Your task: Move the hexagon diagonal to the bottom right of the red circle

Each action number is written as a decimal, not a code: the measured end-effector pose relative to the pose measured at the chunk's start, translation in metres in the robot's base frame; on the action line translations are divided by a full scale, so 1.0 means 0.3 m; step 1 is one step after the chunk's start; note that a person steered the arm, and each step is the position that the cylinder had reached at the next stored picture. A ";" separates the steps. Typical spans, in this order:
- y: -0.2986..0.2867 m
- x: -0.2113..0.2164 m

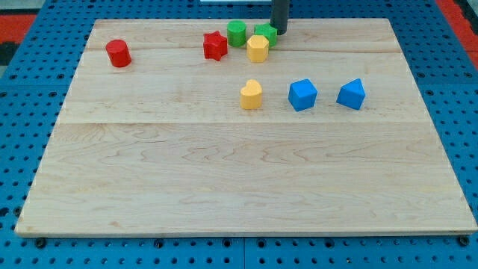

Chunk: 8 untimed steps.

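Note:
The red circle [118, 53] stands near the board's top left. The yellow hexagon [258, 48] sits at the top centre, just below a green star [265, 33] and right of a red star [215, 45]. A green circle [237, 33] stands between the two stars. My tip [281, 32] is at the top edge, right beside the green star's right side and just up and right of the hexagon. I cannot tell whether it touches the star.
A yellow heart-like block [252, 94] lies below the hexagon. A blue cube [302, 95] and another blue block [351, 94] lie to its right. The wooden board [239, 194] rests on a blue pegboard.

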<state>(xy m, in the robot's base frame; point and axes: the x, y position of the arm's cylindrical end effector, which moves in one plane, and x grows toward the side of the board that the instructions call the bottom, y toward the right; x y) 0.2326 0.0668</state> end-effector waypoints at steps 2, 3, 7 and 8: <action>-0.080 0.240; -0.080 0.359; -0.352 0.247; -0.496 0.319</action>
<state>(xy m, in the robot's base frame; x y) 0.3284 -0.0820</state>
